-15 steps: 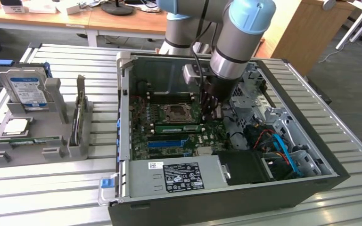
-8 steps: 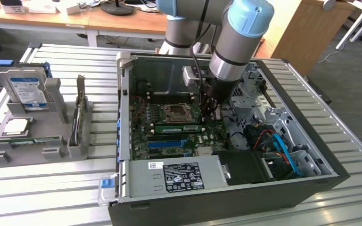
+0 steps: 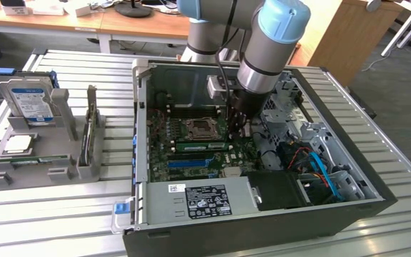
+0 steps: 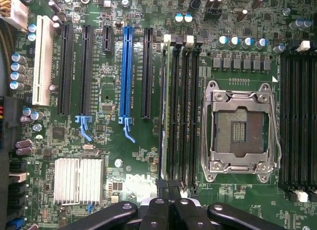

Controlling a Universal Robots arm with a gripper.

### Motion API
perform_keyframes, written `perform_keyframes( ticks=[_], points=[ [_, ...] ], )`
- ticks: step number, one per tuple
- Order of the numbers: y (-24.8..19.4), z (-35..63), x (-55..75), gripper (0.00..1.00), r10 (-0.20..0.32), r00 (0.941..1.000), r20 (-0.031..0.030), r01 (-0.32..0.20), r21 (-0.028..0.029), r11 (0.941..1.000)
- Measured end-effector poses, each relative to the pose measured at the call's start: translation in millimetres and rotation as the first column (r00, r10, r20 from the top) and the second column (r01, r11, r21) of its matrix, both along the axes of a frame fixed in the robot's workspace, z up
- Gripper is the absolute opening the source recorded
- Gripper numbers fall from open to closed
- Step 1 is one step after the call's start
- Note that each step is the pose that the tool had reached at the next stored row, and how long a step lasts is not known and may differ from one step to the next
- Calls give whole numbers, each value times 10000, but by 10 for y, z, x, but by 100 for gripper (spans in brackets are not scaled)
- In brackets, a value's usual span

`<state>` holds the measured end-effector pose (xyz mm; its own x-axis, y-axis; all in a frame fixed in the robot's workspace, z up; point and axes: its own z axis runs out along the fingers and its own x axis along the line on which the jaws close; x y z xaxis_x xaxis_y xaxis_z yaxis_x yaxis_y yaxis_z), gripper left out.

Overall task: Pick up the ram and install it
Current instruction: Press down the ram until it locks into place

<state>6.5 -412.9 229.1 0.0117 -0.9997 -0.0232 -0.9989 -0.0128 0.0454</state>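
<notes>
Exterior view: the robot arm point(image 3: 266, 48) comes down from the top centre of the frame into an open computer case point(image 3: 348, 211) lying on a slatted metal desk point(image 3: 48, 214). The claw point(image 3: 243, 127) sits low over the green motherboard point(image 3: 191, 160), just right of the empty processor socket point(image 3: 198, 128) in the middle of the frame. A ram stick point(image 3: 200, 145) lies seated in a slot just below that socket, near the claw's tip. At the left of the frame a grey parts holder point(image 3: 20, 179) carries a hard drive point(image 3: 28, 99) standing upright, a square silver processor chip point(image 3: 17, 143), a dark card point(image 3: 89, 128) on edge, and another ram stick point(image 3: 30, 159) lying low near its front.

Wrist view: the claw point(image 4: 168, 188) shows at the bottom centre, its black fingers point(image 4: 162, 184) pressed together with nothing between them, the tips right at the near end of the memory slots point(image 4: 181, 106). A stick seems seated in the slot beside the blue slot side, though I cannot tell for sure. The open socket point(image 4: 241, 131) lies to the right of centre, and a blue expansion slot point(image 4: 126, 74) and a finned heatsink point(image 4: 78, 180) stand to the left.
</notes>
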Motion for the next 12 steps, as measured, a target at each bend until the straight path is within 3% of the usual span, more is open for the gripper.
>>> perform_keyframes(
  ticks=[12],
  points=[
    [0,-20,0,11,0,10000,8,0,-3,10000]
  ],
)
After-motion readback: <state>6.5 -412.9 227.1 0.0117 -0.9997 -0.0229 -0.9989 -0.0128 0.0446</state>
